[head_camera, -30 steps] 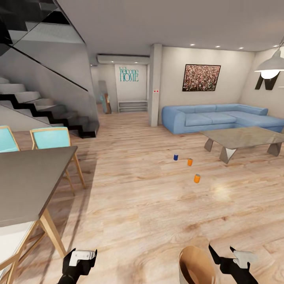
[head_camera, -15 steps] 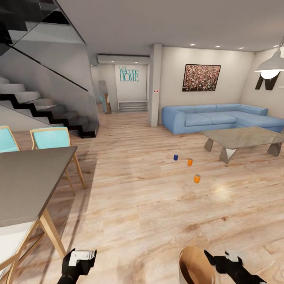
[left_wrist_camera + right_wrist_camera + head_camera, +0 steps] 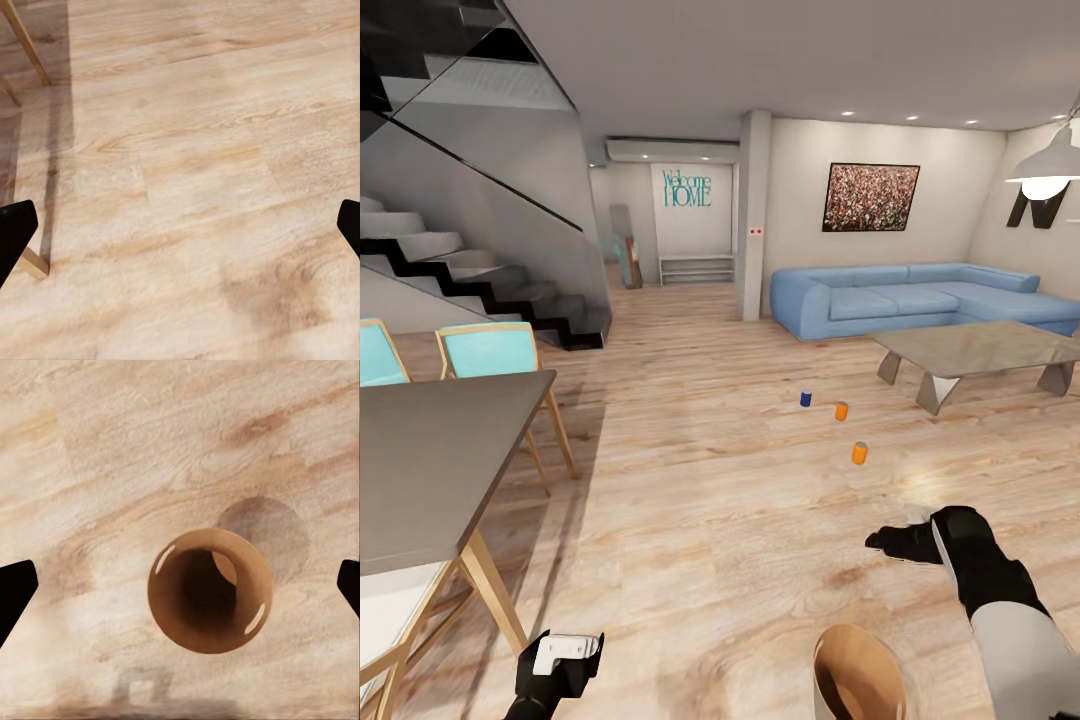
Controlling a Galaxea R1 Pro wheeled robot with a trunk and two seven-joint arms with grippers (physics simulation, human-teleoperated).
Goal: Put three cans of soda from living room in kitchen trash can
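**Right pincer open & empty above the bin**

Right gripper (image 3: 882, 543) hangs w/ jaws spread wide, holding nothing, over tash can (image 3: 210, 589) on the floor near the robot's base, likely parked close for drops. Three cans (image 3: 859, 453) stand well ahead by coffee table (image 3: 970, 350). Left gripper (image 3: 180, 229) also wide, empty.

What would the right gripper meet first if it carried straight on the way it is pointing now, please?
Probably the bin: in the right wrist view its open mouth lies between the right gripper fingers, looking straight in. Nothing shows between them, though the gap is hard to judge.
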